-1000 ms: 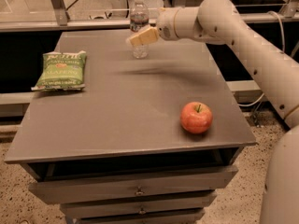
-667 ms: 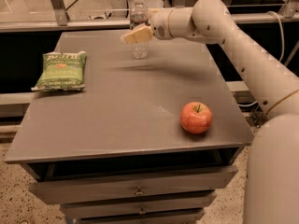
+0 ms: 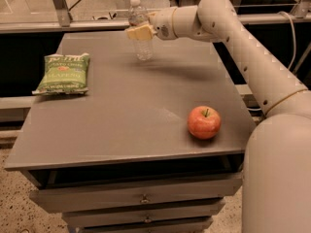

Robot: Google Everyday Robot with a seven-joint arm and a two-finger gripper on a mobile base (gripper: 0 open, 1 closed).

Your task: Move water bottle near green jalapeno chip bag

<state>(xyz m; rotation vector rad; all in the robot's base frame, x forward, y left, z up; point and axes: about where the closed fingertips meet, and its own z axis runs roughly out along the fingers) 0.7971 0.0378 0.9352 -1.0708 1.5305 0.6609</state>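
The arm is stretching leftward over the worktop's (image 3: pixel 121 110) far side, with its claw (image 3: pixel 141 32) closing on the upright water bottle (image 3: pixel 144 50) at mid-body. The green jalapeno chip bag (image 3: pixel 63 74) is lying well apart, near the left edge.

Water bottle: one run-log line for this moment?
pincer: closing on water bottle, back of table | green jalapeno chip bag: left side, apart from bottle | apple: front right | bottle not yet near bag
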